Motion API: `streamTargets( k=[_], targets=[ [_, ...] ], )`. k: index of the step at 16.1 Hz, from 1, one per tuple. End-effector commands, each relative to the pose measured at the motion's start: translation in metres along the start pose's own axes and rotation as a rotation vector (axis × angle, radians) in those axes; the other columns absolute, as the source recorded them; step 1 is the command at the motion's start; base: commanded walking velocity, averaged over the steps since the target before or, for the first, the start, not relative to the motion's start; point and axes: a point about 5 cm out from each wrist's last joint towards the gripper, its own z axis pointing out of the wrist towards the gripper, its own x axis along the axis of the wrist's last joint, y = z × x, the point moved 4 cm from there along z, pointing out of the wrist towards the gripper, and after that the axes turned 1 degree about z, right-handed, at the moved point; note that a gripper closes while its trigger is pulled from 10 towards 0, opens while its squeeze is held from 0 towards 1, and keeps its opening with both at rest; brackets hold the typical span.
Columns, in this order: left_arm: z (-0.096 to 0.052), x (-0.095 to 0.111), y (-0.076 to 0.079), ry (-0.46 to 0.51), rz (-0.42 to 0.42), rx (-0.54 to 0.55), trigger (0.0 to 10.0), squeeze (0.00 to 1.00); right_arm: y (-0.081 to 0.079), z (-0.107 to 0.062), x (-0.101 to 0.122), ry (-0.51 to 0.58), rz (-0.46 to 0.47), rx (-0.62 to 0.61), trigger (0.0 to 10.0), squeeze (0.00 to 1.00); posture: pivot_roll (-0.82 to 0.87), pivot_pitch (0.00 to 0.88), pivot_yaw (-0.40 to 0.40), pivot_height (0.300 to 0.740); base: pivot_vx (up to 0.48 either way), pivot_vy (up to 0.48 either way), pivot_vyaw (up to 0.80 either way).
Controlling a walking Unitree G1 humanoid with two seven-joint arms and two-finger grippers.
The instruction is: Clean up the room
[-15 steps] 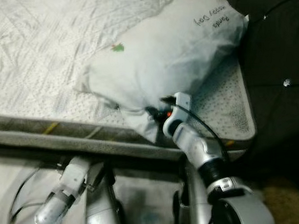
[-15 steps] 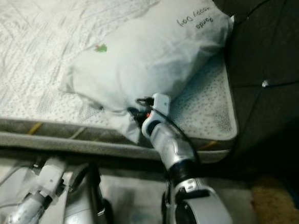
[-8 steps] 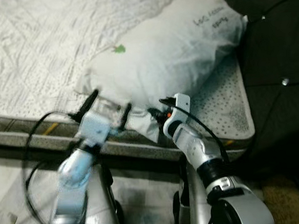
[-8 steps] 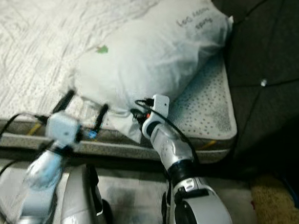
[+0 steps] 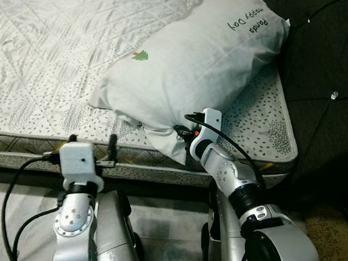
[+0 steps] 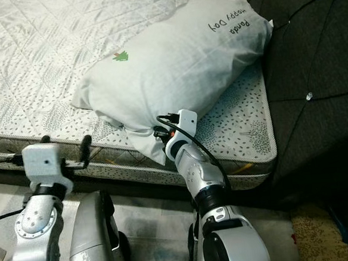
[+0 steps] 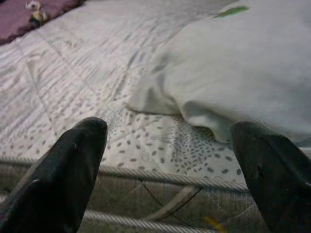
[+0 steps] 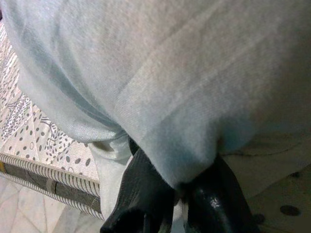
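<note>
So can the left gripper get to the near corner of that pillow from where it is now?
Probably yes. The left gripper hangs open at the mattress edge, and only bare mattress lies between it and the pillow, which the right gripper already pinches.

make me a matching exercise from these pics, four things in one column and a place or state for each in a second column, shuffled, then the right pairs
Things:
1. pale white fabric pillow with a small green tree print
2. left claw
3. right claw
4. dark tufted headboard panel with shiny studs

Places or states:
A. shut on a pinched fold at the pillow's near corner
B. open, at the near edge of the speckled quilted mattress, apart from the pillow
C. standing along the mattress on the robot's right
D. lying on the mattress, its far end by the headboard

Pairs: 1-D, 2-B, 3-A, 4-C
</note>
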Motion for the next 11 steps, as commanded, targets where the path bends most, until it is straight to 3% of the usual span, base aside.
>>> streamTargets(
  k=[1, 4, 5, 7, 10, 11],
  targets=[
    [-0.001, 0.004, -0.002, 0.005, -0.015, 0.011, 10.0, 0.0, -0.032, 0.008, 0.0, 0.006, 0.023, 0.06, 0.0, 0.0, 0.11, 0.163, -0.045, 0.537, 0.0, 0.0, 0.0],
    [0.0, 0.006, 0.0, -0.004, -0.021, 0.002, 10.0, 0.0, -0.013, 0.007, 0.033, 0.164, 0.024, -0.052, 0.0, 0.0, 0.11, 0.157, -0.041, 0.537, 0.0, 0.0, 0.0],
    [0.001, 0.007, 0.001, -0.004, -0.021, 0.001, 10.0, 0.0, 0.004, 0.002, 0.068, 0.287, -0.039, -0.13, 0.0, 0.0, 0.11, 0.154, -0.041, 0.537, 0.0, 0.0, 0.0],
    [0.002, 0.008, 0.001, -0.001, -0.021, 0.0, 10.0, 0.0, 0.018, -0.004, 0.097, 0.373, -0.099, -0.193, 0.0, 0.0, 0.11, 0.154, -0.041, 0.537, 0.0, 0.0, 0.0],
    [0.005, 0.012, 0.005, 0.007, -0.052, -0.023, 10.0, 0.0, 0.083, -0.045, 0.182, 0.572, -0.236, -0.425, 0.0, 0.0, 0.1, 0.148, -0.042, 0.537, 0.0, 0.0, 0.0],
    [0.007, 0.018, 0.011, 0.036, -0.071, -0.06, 10.0, 0.0, 0.104, -0.062, 0.199, 0.613, -0.252, -0.487, 0.0, 0.0, 0.09, 0.144, -0.041, 0.537, 0.0, 0.0, 0.0]
  ],
)
